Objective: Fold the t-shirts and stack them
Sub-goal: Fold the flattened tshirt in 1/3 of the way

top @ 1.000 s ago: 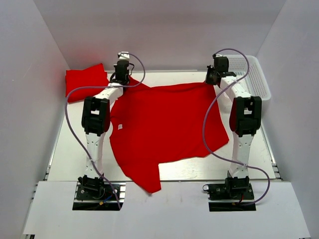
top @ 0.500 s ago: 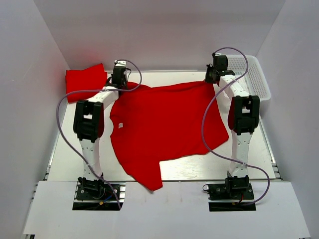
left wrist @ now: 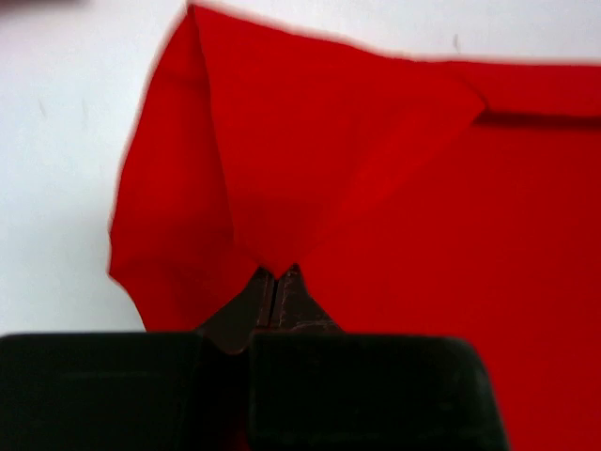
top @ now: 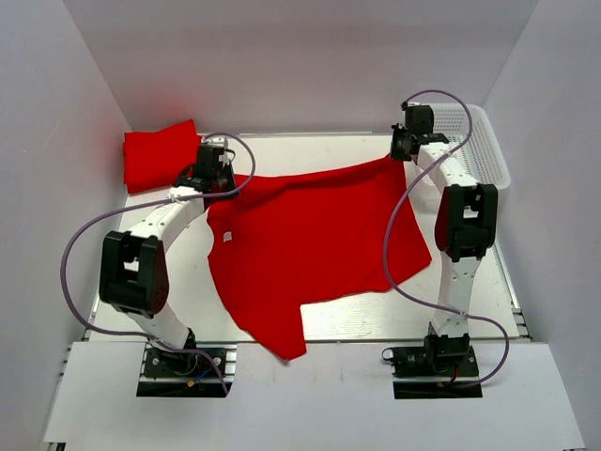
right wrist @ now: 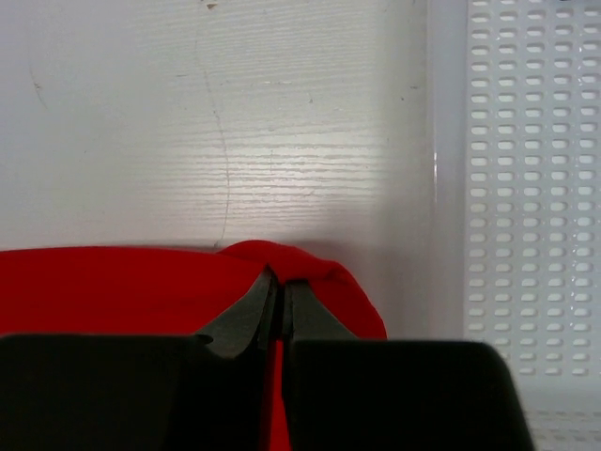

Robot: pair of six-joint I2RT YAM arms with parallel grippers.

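A large red t-shirt (top: 315,240) lies spread on the table, one sleeve hanging toward the near edge. My left gripper (top: 212,176) is shut on its far left sleeve; in the left wrist view the sleeve cloth (left wrist: 282,160) fans out from the closed tips (left wrist: 278,273). My right gripper (top: 402,150) is shut on the shirt's far right corner; the right wrist view shows a bunch of cloth (right wrist: 310,272) pinched between the tips (right wrist: 279,278). A second red t-shirt (top: 161,153), folded, lies at the far left corner.
A white mesh basket (top: 474,141) stands at the far right, close to my right gripper; its wall shows in the right wrist view (right wrist: 531,188). White walls enclose the table on three sides. The left arm's cable loops out to the left.
My left gripper has moved toward the near edge, pulling the shirt's far left sleeve with it; the arm's elbow swung left. The right gripper stays nearly still.
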